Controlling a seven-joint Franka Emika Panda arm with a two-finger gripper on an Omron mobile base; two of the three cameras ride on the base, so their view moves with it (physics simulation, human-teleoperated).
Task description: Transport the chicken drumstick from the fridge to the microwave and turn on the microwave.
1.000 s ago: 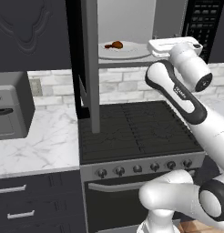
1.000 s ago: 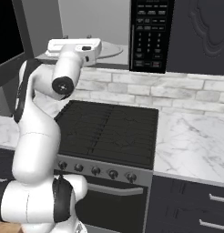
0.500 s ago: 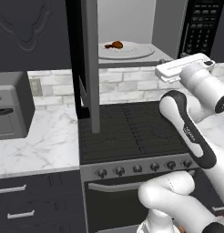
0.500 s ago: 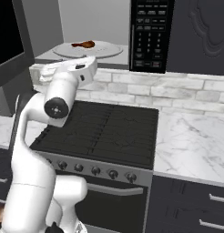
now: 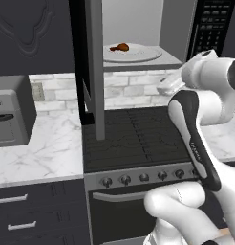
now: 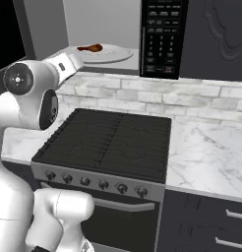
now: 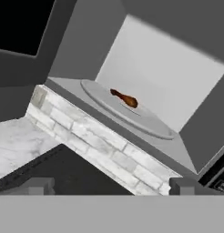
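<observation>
Drumstick delivered: chicken drumstick (image 7: 124, 98) lying on the white plate (image 5: 138, 56) inside the open microwave (image 6: 161, 37), fingers (image 7: 185, 185) spread empty just outside; door shut and start button next.

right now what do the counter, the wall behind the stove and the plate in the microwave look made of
Counter: looks like polished marble, white with grey veins. Wall behind the stove: pale brick or stone tile, with visible joint lines. Plate under the drumstick: smooth and matte white, possibly ceramic or glass; the rendering leaves that open.
</observation>
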